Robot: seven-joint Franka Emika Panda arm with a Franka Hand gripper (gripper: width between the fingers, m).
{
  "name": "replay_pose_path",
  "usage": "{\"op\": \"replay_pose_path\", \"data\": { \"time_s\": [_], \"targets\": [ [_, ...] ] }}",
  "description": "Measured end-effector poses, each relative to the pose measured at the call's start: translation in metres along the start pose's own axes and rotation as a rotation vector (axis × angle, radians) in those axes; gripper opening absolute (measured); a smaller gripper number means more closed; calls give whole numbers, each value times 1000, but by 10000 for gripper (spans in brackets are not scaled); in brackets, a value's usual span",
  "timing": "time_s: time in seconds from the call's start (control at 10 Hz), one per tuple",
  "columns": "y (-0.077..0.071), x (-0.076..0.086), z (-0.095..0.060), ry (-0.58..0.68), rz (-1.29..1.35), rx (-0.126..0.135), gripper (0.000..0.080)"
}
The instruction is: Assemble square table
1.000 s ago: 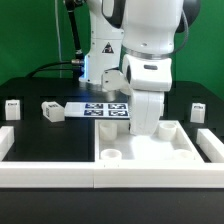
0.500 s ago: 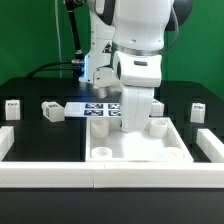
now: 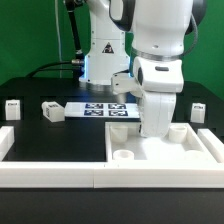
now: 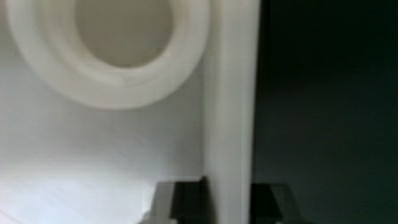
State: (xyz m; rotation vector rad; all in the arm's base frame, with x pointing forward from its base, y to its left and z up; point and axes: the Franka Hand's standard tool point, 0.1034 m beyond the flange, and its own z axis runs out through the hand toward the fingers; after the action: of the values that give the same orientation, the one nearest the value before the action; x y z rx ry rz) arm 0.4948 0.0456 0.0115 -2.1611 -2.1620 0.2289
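Observation:
The square table's white panel (image 3: 160,152) lies upside down, rim and round corner holes up, at the front right of the exterior view. My gripper (image 3: 153,131) reaches down onto its back part, fingertips hidden behind the hand. In the wrist view my gripper (image 4: 235,200) is shut on the panel's upright rim wall (image 4: 231,100), one dark finger (image 4: 189,203) on each side, and a corner hole (image 4: 125,40) lies beside it. Three tagged white legs lie on the black table: two at the left (image 3: 12,108) (image 3: 52,111) and one at the right (image 3: 198,111). A fourth leg does not show.
The marker board (image 3: 107,110) lies behind the panel, next to the robot base (image 3: 100,65). The low white border rail (image 3: 60,176) runs along the front, with side pieces at the left (image 3: 5,142) and right (image 3: 214,146), the right one close to the panel.
The panel and my gripper slid to the exterior view's left, then back to the right, ending further right than a second ago. The legs have not moved.

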Motion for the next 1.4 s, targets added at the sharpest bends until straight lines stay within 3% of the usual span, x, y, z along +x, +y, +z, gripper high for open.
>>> {"op": "replay_pose_path", "data": {
  "time_s": [0.3, 0.4, 0.5, 0.8, 0.9, 1.0, 1.4],
  "targets": [
    [0, 0, 0, 1, 6, 0, 72],
    [-1, 0, 1, 1, 6, 2, 128],
    [-1, 0, 1, 1, 6, 3, 128],
    [-1, 0, 1, 1, 6, 3, 583],
    [-1, 0, 1, 1, 6, 2, 583],
    [0, 0, 1, 1, 6, 2, 638],
    [0, 0, 0, 1, 6, 1, 649]
  ]
}}
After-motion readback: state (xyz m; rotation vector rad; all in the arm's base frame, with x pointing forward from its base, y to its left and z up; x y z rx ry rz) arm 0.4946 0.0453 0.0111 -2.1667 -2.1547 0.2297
